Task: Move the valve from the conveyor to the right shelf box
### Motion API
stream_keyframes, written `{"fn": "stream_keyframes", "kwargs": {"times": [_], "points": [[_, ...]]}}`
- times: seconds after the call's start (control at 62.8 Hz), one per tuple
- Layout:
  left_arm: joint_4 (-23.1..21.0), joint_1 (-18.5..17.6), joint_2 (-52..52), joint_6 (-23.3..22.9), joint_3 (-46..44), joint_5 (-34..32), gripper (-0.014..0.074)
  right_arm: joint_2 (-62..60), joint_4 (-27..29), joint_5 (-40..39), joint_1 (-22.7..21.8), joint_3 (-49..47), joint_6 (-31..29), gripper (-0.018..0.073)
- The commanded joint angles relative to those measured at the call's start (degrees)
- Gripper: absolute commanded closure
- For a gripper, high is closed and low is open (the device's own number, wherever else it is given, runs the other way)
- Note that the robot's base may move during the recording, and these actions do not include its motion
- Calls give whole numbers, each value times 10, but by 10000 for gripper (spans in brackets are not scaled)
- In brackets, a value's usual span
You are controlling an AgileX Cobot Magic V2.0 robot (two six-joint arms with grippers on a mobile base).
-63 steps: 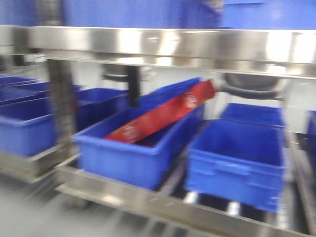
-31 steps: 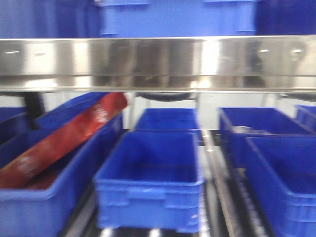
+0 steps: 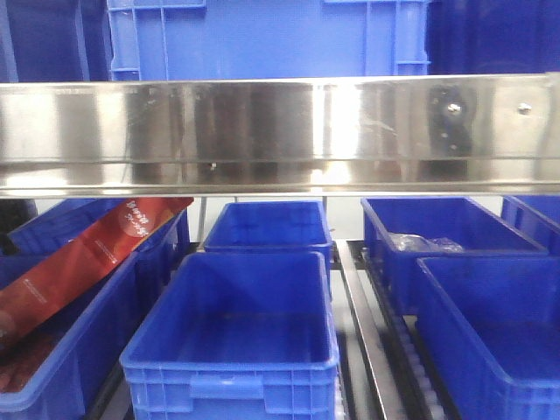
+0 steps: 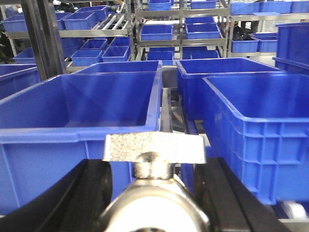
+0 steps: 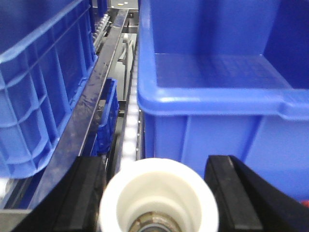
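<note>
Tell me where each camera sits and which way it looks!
Front view: faces the shelf's steel rail and blue bins straight on; no robot part shows.
Left wrist: behind the left gripper, looking forward over its metal valve at bins.
Right wrist: behind the right gripper, looking forward over a white round part at a near bin.
Shared: both wrist views show black fingers beside a held part.

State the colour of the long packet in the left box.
The packet is red with pale lettering, clearest in the front-facing view.
</note>
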Motion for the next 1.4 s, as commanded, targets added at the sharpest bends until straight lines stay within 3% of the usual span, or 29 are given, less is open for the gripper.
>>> {"fn": "stream_keyframes", "kwargs": {"times": [0.0,0.892,1.035,1.099,1.386], "points": [[-1,-2,-4,-1,-3,-34,707,-7,-4,-43,-1,-6,-3,721],[-1,-2,-4,-1,-3,-34,707,-7,-4,-43,-1,-6,-3,721],[109,-2,-4,0,-3,-85,707,-7,-4,-43,-1,-6,-3,721],[137,-2,-4,0,-3,-111,707,-7,-4,-43,-1,-6,-3,721],[143,-2,-4,0,-3,-136,707,-7,-4,-43,-1,-6,-3,721]]}}
